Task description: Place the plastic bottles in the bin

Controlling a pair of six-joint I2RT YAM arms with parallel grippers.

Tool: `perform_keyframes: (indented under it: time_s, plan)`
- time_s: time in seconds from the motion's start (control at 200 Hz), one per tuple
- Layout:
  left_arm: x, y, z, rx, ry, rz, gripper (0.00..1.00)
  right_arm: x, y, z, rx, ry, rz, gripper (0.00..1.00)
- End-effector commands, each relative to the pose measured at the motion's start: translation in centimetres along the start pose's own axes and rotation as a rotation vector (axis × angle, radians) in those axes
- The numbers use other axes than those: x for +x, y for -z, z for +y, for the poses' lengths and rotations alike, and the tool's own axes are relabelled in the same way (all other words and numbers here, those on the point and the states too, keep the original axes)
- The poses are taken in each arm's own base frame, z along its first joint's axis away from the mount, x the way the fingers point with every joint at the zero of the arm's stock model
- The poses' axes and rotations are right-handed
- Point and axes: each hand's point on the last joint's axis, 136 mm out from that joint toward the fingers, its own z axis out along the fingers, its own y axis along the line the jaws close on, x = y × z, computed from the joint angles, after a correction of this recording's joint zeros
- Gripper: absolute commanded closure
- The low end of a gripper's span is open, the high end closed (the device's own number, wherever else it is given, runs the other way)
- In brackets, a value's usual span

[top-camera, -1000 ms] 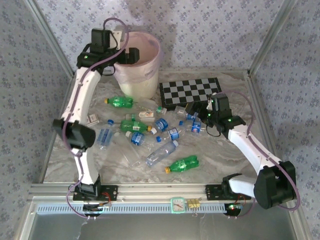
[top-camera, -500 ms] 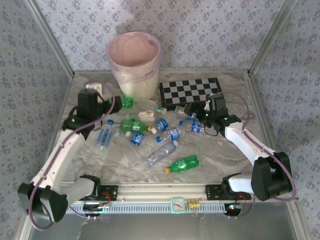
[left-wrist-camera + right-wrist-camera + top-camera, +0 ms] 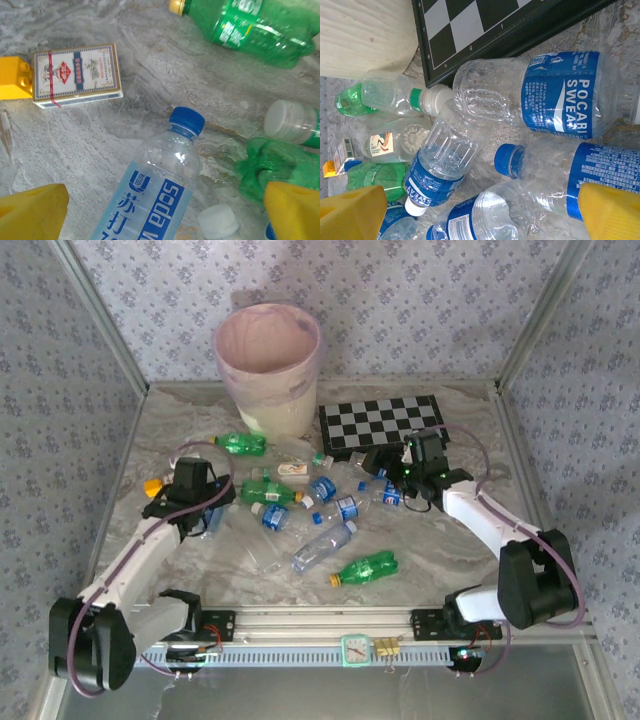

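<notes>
Many plastic bottles (image 3: 325, 545) lie scattered across the marble table (image 3: 440, 560), none of them held. My left claw (image 3: 162, 215) is spread wide over a clear, blue-capped soda bottle (image 3: 155, 180), touching nothing. My right claw (image 3: 480, 215) is likewise spread, over blue-labelled bottles near the chessboard (image 3: 470, 25). The bin (image 3: 285, 405) stands upright at the far edge, just left of that board.

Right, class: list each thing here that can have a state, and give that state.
bin, upright, open top, liner over rim.
soda bottle, lying on its side, blue cap on.
green bottle by the bin, lying down, yellow cap on.
chessboard, lying flat.
left claw, open, above the soda bottle.
right claw, open, over clear blue-labelled bottles.
</notes>
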Motion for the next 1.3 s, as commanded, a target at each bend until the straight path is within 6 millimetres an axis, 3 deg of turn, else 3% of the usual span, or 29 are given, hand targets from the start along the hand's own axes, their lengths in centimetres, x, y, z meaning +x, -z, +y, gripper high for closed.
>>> perform_keyframes:
  time_s: [0.0, 0.275, 0.525, 0.81, 1.294]
  plan:
    - [0.4, -1.2, 0.4, -0.036, 0.012, 0.026, 0.00, -0.7, 0.2, 1.1, -0.016, 0.010, -0.008, 0.00]
    - [2.7, -3.6, 0.3, -0.044, 0.005, 0.114, 0.00, -0.5, 0.4, 1.0, -0.003, 0.015, -0.008, 0.00]
    - [3.6, -5.1, 1.2, -0.059, 0.054, 0.188, 0.00, -0.4, 0.8, 0.6, 0.011, 0.017, -0.018, 0.00]
    - [5.0, -6.3, 0.6, -0.041, 0.055, 0.262, 0.01, -0.3, 0.7, 0.3, 0.021, 0.014, -0.018, 0.00]
    - [4.8, -6.5, 0.6, -0.037, 0.055, 0.260, 0.30, -0.4, 0.9, 0.1, 0.026, 0.011, -0.023, 0.00]
